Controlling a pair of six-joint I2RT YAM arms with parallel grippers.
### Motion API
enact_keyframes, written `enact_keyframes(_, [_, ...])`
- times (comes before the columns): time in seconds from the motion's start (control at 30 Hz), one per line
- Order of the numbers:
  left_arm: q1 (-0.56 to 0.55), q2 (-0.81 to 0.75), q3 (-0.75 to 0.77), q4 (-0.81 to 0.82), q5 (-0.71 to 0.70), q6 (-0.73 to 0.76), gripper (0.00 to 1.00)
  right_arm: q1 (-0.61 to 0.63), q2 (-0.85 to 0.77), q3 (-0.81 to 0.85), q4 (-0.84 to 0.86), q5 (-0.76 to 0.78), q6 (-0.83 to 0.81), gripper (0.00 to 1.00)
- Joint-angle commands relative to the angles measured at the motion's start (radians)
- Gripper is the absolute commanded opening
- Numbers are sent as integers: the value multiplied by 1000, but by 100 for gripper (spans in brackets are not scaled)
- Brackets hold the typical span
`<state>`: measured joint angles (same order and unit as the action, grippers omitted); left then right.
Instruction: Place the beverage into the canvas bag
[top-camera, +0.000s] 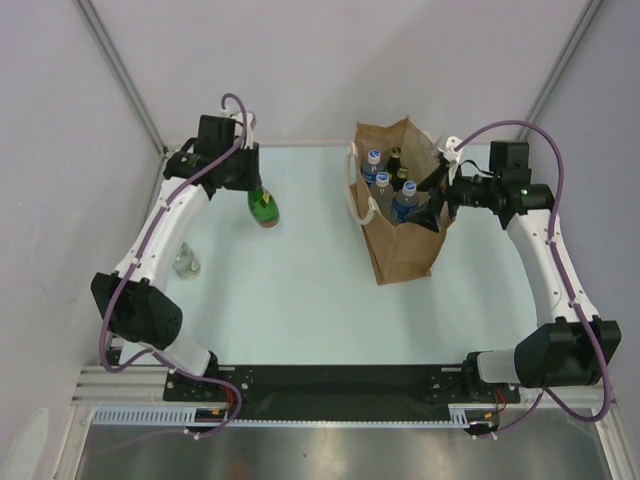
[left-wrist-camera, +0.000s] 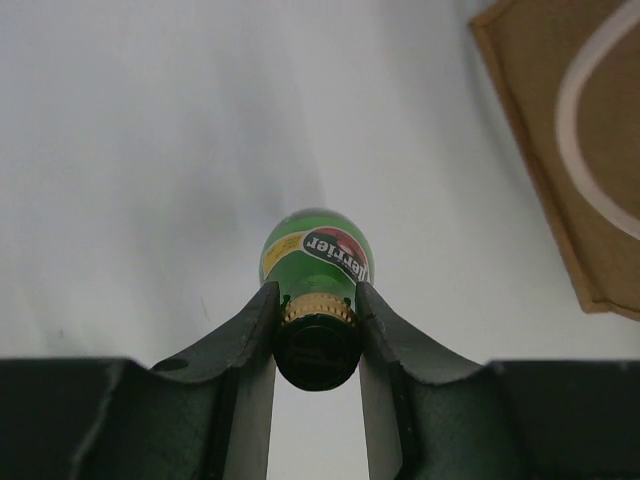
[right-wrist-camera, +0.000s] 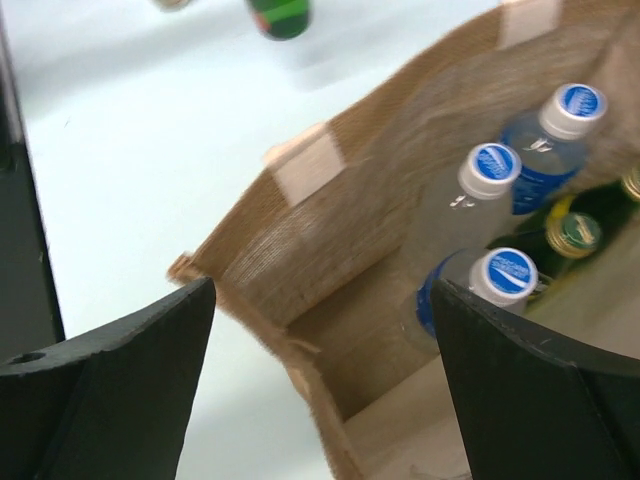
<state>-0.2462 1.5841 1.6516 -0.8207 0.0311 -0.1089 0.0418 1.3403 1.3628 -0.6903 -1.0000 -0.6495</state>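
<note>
Woven tan canvas bag holds blue-capped clear bottles and gold-capped green ones.
Left claw pinches green Perrier bottle by the neck; right claw spread at bag rim.

The left arm and the right arm are made of white tubes and chunky black joints. A purple cable loops along each arm. The fingers are dark and curved. A tiny green light glows on the left arm.

Green bottle upright, left of open tan canvas bag, seemingly five bottles inside.
</note>
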Motion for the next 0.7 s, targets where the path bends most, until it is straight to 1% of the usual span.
enact_keyframes(0.0, [-94,-72,164,98,58,61,0,1,40,113,-309,-104,-333,95])
enact_keyframes(0.03, [-132,-69,181,89,58,61,0,3,68,127,-406,-101,-428,95])
enact_keyframes(0.13, [-191,-59,244,83,58,32,0,4,102,163,-549,-75,-573,94])
enact_keyframes(0.2, [-212,-52,302,78,56,11,0,4,102,162,-569,-51,-602,93])
enact_keyframes(0.23, [-229,-47,322,77,64,-7,0,6,96,153,-592,-43,-643,93])
enact_keyframes(0.37, [-260,-24,427,74,119,-75,0,15,68,118,-618,3,-682,89])
enact_keyframes(0.47, [-292,-7,499,74,141,-121,0,15,39,81,-620,1,-681,81])
enact_keyframes(0.53, [-315,13,551,74,150,-147,0,21,22,62,-591,6,-664,77])
enact_keyframes(0.57, [-324,23,569,72,154,-155,0,23,7,43,-578,11,-645,73])
enact_keyframes(0.67, [-353,62,637,81,173,-184,0,38,-10,12,-543,34,-631,68])
